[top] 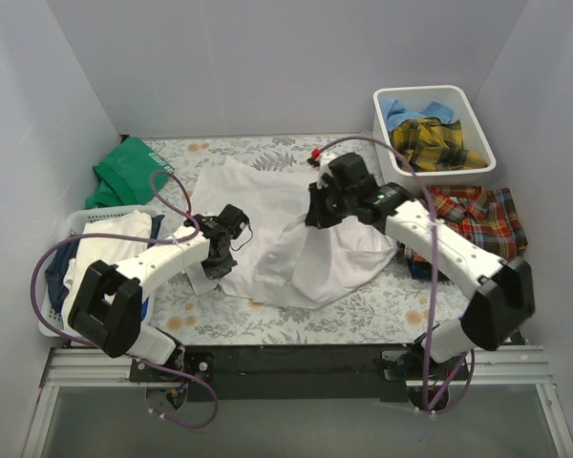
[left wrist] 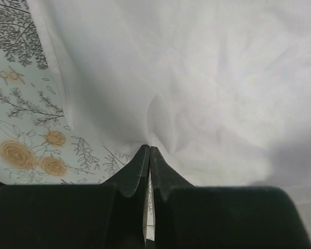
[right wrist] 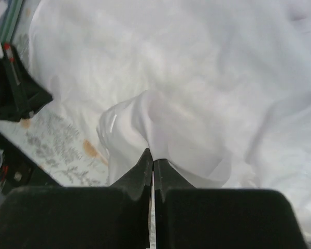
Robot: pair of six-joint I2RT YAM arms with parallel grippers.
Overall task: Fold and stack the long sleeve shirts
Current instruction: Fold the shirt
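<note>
The large white shirt [top: 277, 229] lies spread on the floral table cover [top: 363, 305] at the middle. My left gripper [top: 222, 256] is shut on the white shirt's near-left edge; in the left wrist view [left wrist: 149, 148] cloth is pinched at the tips. My right gripper [top: 317, 216] is shut on a lifted fold of the white shirt, seen in the right wrist view [right wrist: 153, 151]. The red-orange-navy plaid shirt [top: 477, 218] lies at the right. The yellow-dark plaid shirt [top: 435, 141] and the light blue shirt [top: 406, 110] lie in the white bin [top: 477, 119].
A green cloth [top: 124, 172] lies at the far left. A white basket [top: 76, 224] at the left holds white and dark cloth. White walls close in the table on three sides.
</note>
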